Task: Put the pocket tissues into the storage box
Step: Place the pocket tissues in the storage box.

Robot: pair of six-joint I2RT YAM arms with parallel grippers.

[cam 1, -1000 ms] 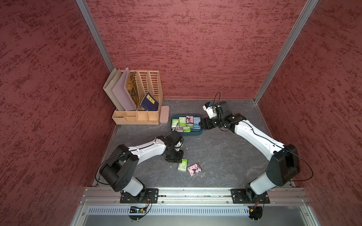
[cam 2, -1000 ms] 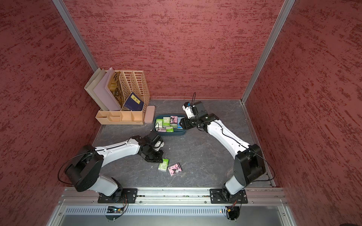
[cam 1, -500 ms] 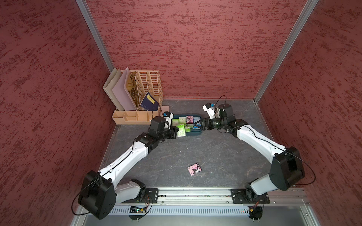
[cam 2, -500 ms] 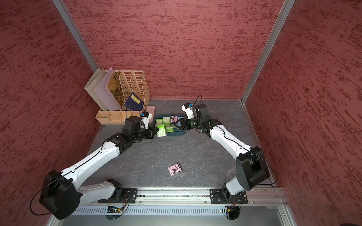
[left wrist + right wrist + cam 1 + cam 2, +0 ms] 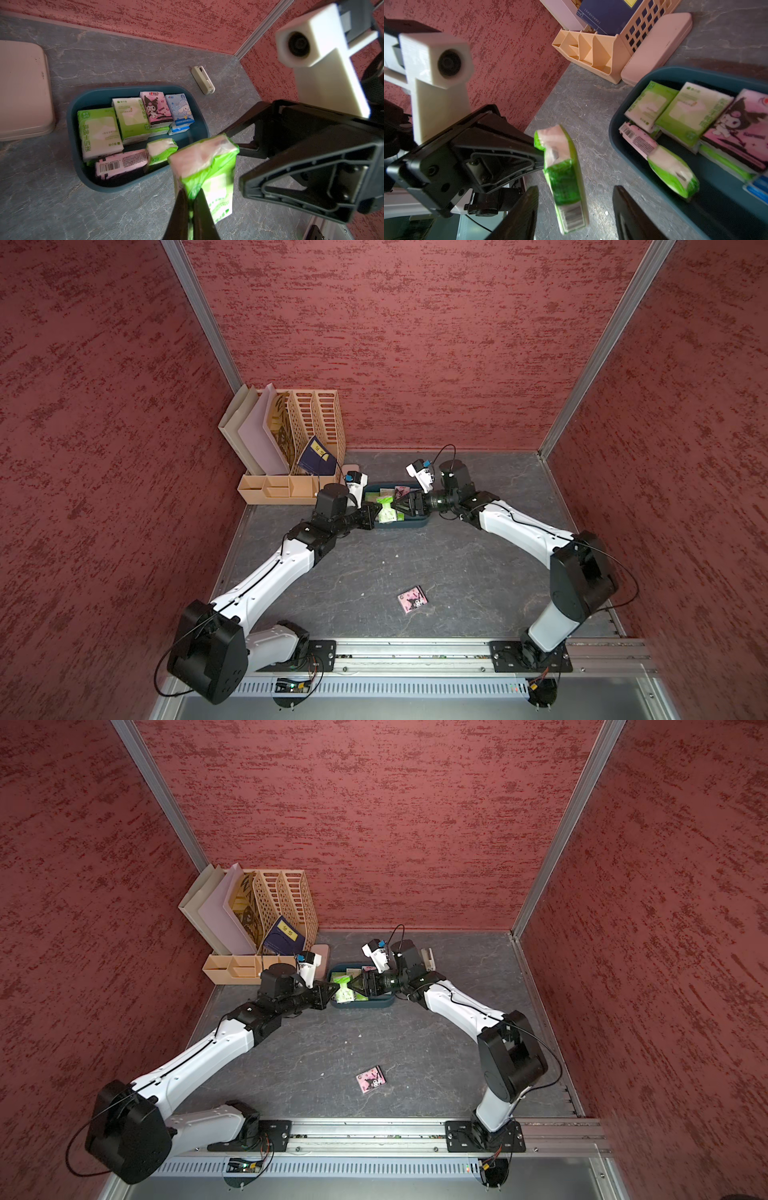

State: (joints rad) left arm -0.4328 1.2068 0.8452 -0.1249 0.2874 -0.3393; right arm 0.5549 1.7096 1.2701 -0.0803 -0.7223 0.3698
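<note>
Green packet in left hand

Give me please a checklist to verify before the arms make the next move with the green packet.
1. Left claw shut on green plastic-wrapped tissue packet: ok, pinching its wrapper.
2. Right claw open around that packet: ok, gaps both sides.
3. Packet above dark teal plastic storage box: cannot tell.
4. Free floor in box: ok.
5. All packets boxed: not ok; pink printed packet lies on the grey table.
</note>
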